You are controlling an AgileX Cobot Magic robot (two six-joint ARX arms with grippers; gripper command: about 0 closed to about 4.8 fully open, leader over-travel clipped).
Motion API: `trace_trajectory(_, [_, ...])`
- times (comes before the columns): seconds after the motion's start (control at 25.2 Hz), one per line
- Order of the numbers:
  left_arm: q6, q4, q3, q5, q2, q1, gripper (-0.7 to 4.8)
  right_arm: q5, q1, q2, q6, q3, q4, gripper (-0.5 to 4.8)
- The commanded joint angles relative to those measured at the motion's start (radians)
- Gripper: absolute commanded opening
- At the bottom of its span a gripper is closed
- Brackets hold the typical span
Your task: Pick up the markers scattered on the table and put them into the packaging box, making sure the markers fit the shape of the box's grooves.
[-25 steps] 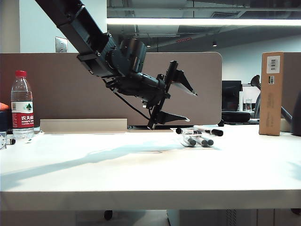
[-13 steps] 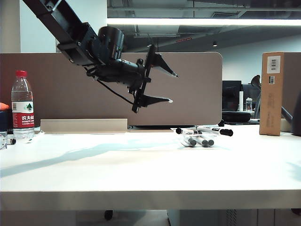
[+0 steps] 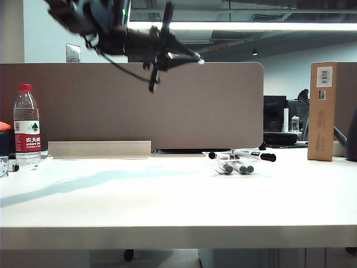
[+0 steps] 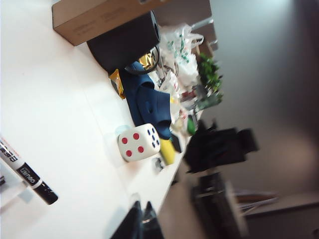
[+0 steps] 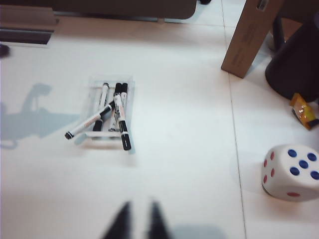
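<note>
Both pincers hold nothing, left gripper pressed together high above the table, right gripper nearly closed, while light, stiff, slippery markers, best pinched mid-barrel, lie crossed in the packaging box.

The left gripper is motion-blurred — its arm cut off at the frame's top; right gripper fingertips blurred.
</note>
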Motion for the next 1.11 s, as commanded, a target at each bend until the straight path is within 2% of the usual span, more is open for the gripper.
trace_trajectory(0.04, [0.269, -0.275, 0.005, -0.058, -0.059, -0.009, -0.06, -0.002, 0.001, -0.009, -0.003, 0.004, -0.042, -0.01])
trace_trajectory(0.16, [0.450, -0.492, 0.005, -0.121, -0.107, -0.013, -0.06, -0.043, 0.001, -0.004, -0.003, 0.004, -0.123, -0.01])
trace_trajectory(0.32, [0.708, -0.752, 0.005, -0.322, -0.175, -0.045, -0.06, -0.140, 0.001, 0.003, -0.003, -0.007, -0.206, -0.01])
trace_trajectory(0.44, [0.829, -0.863, 0.004, -0.433, -0.216, -0.089, -0.06, -0.208, 0.001, 0.003, 0.000, -0.017, -0.207, -0.01])
trace_trajectory(0.52, [0.859, -0.889, 0.003, -0.437, -0.240, -0.110, -0.06, -0.229, 0.002, 0.003, 0.011, -0.017, -0.201, -0.01])
trace_trajectory(0.64, [0.856, -0.888, -0.006, -0.412, -0.288, -0.132, -0.06, -0.230, 0.003, -0.012, 0.048, -0.017, -0.195, -0.01])
trace_trajectory(0.72, [0.858, -0.874, -0.032, -0.465, -0.341, -0.155, -0.06, -0.230, 0.003, -0.045, 0.058, -0.017, -0.195, -0.01])
trace_trajectory(0.76, [0.871, -0.832, -0.093, -0.555, -0.422, -0.180, -0.06, -0.230, 0.003, -0.109, 0.079, -0.018, -0.183, -0.01])
trace_trajectory(0.8, [0.877, -0.786, -0.156, -0.588, -0.491, -0.188, -0.06, -0.225, 0.003, -0.150, 0.104, -0.019, -0.169, -0.01])
trace_trajectory(0.91, [0.827, -0.657, -0.331, -0.597, -0.658, -0.192, -0.06, -0.219, 0.003, -0.266, 0.158, -0.051, -0.126, -0.01])
trace_trajectory(0.95, [0.813, -0.581, -0.430, -0.597, -0.745, -0.192, -0.06, -0.219, 0.003, -0.312, 0.160, -0.085, -0.127, -0.01])
trace_trajectory(1.03, [0.812, -0.517, -0.523, -0.602, -0.827, -0.200, -0.06, -0.219, 0.003, -0.358, 0.160, -0.133, -0.134, -0.01])
trace_trajectory(1.11, [0.800, -0.455, -0.630, -0.657, -0.929, -0.244, -0.06, -0.252, 0.003, -0.402, 0.160, -0.182, -0.130, -0.01])
